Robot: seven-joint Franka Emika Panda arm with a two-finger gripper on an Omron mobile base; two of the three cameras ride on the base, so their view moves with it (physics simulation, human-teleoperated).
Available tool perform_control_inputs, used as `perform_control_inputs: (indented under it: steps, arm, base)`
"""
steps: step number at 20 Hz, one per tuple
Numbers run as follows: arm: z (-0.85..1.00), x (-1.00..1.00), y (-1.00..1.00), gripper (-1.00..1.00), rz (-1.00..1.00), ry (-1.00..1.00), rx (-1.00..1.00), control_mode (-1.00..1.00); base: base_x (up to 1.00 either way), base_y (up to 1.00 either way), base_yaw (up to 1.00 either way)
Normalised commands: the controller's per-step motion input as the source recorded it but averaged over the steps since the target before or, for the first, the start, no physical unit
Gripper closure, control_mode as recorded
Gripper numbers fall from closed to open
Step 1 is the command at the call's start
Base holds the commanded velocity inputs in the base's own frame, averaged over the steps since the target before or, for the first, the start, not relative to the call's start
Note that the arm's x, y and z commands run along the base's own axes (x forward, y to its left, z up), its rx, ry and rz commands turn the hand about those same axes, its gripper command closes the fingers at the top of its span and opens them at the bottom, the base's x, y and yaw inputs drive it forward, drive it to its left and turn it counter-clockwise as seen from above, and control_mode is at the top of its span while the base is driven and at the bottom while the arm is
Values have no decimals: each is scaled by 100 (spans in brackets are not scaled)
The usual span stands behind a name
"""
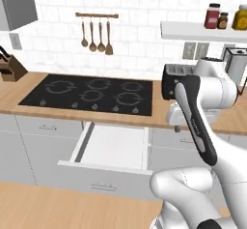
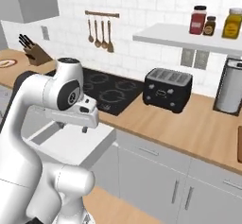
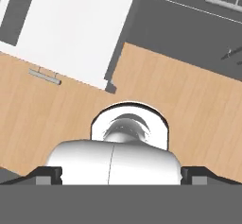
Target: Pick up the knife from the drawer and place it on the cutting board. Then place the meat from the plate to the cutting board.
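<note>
The drawer (image 1: 116, 146) stands pulled out below the cooktop, and its white floor looks bare; in the hand view the drawer (image 3: 71, 24) lies at the upper left. The knife is out of view. My gripper (image 2: 79, 125) hangs just past the near right corner of the drawer (image 2: 71, 145), pointing down. In the hand view my gripper (image 3: 121, 179) is open, its fingertips (image 3: 47, 176) wide apart with nothing between them. A sliver of the cutting board (image 2: 240, 145) shows at the right edge of the counter. The plate (image 2: 6, 63) sits far left; the meat is too small to tell.
A black cooktop (image 1: 91, 95) lies behind the drawer. A black toaster (image 2: 168, 90) stands on the counter to its right, with a steel canister (image 2: 230, 88) beyond. A knife block (image 1: 10, 67) is at the far left. Wooden spoons (image 1: 96, 37) hang on the wall.
</note>
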Motion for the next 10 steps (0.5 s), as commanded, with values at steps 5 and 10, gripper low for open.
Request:
perform_control_inputs:
  steps: [5, 10]
  arm:
    - [0, 0, 0, -100, 0, 0, 0, 100]
    - [0, 0, 0, -100, 0, 0, 0, 100]
  base:
    - [12, 77, 12]
    - [11, 100, 0]
